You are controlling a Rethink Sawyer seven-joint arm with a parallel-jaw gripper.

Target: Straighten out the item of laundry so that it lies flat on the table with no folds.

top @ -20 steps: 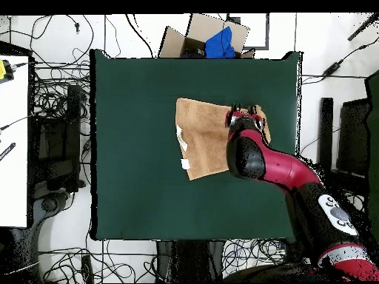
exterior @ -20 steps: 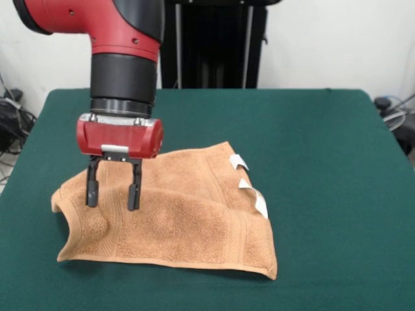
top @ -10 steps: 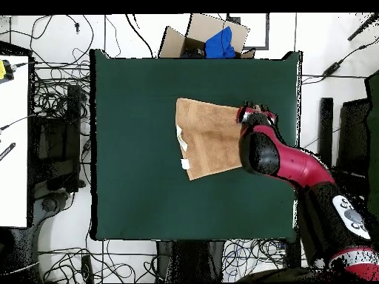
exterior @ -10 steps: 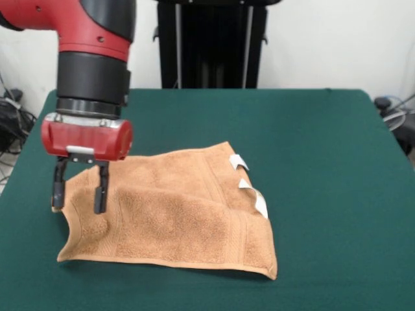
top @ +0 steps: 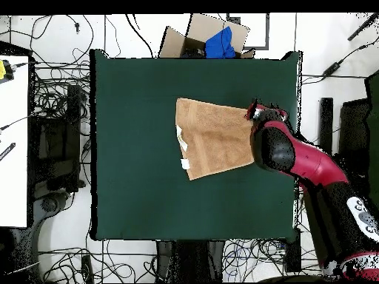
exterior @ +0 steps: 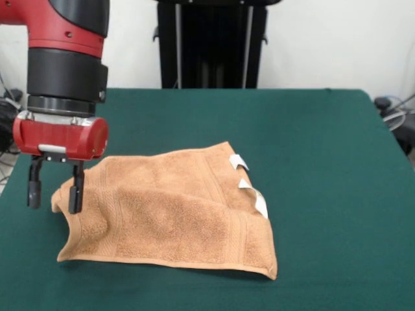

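End effector [exterior: 53, 194] spread apart, empty, straddling left edge of rumpled towel [exterior: 175, 210] on green desk [exterior: 324, 162].

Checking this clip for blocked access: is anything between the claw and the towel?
Nothing visible. The claw hangs open at the towel's left edge in the front view, one finger over the cloth, the other off it above the table.
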